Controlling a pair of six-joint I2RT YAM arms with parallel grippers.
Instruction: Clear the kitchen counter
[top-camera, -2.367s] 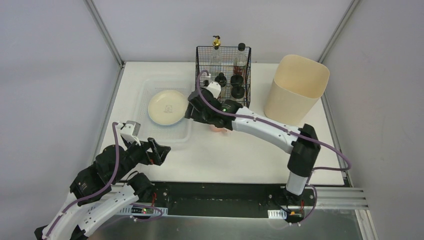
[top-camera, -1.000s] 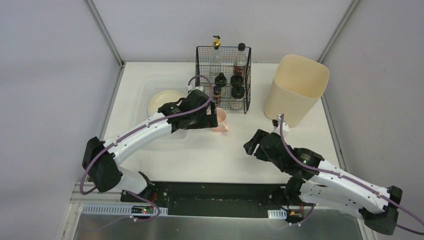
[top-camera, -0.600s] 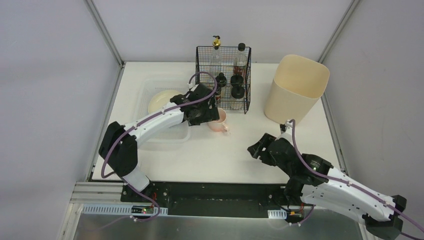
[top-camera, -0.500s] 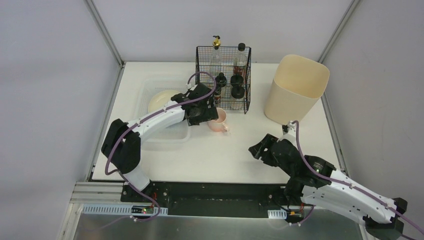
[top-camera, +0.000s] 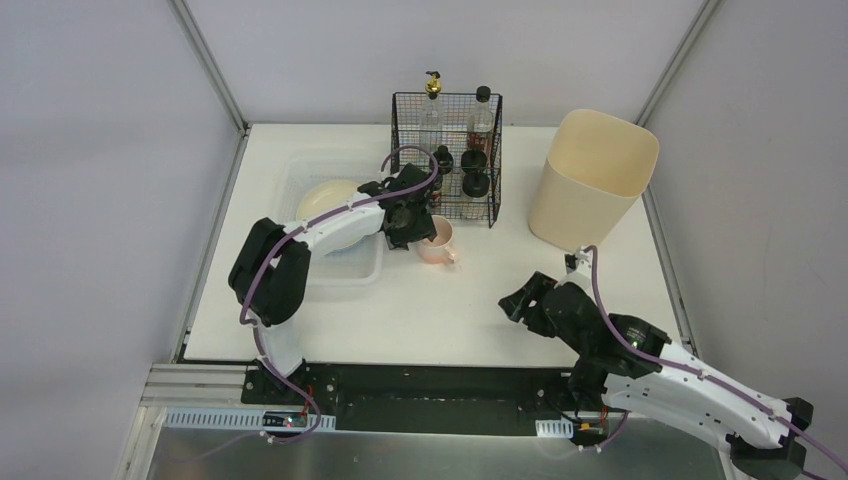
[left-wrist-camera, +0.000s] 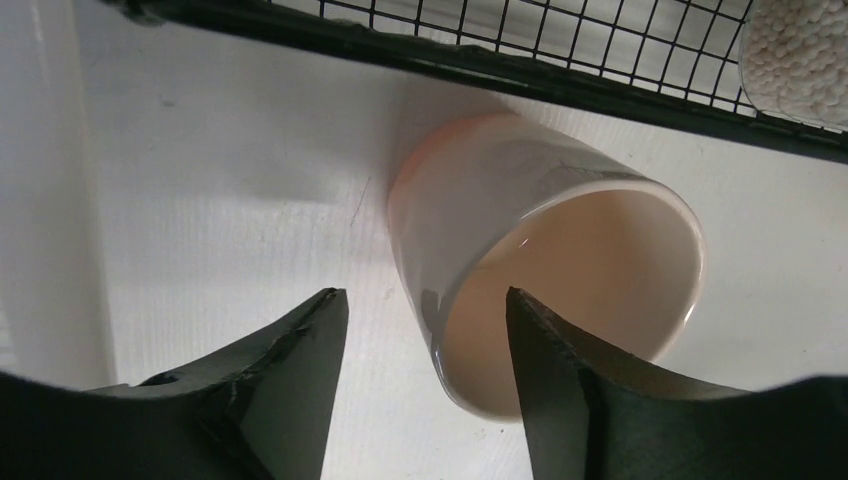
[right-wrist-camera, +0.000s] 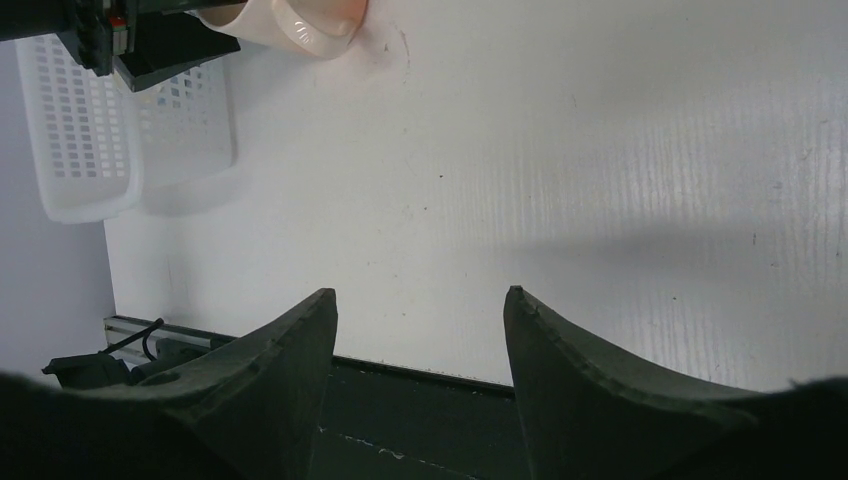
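A pale pink cup (top-camera: 440, 243) stands on the white kitchen counter (top-camera: 450, 310), just in front of the black wire rack (top-camera: 447, 150). My left gripper (top-camera: 418, 232) is open at the cup. In the left wrist view the cup (left-wrist-camera: 520, 180) has its near wall between my fingers: the left finger (left-wrist-camera: 290, 370) is outside it and the right finger (left-wrist-camera: 570, 390) is over its opening. My left gripper (left-wrist-camera: 424, 295) is not closed on it. My right gripper (top-camera: 520, 300) is open and empty, low over the counter's near right part (right-wrist-camera: 418, 292). The cup (right-wrist-camera: 300, 25) shows far off in that view.
A translucent white tray (top-camera: 335, 272) holds a cream plate (top-camera: 325, 198) to the left of the cup. The rack holds bottles and jars. A tall cream bin (top-camera: 590, 175) stands at the back right. The counter's front edge (right-wrist-camera: 420, 372) lies just below my right fingers.
My right arm left the cup and drew back to the near right. My left arm reached across the tray to the cup, edging further right in the last half second.
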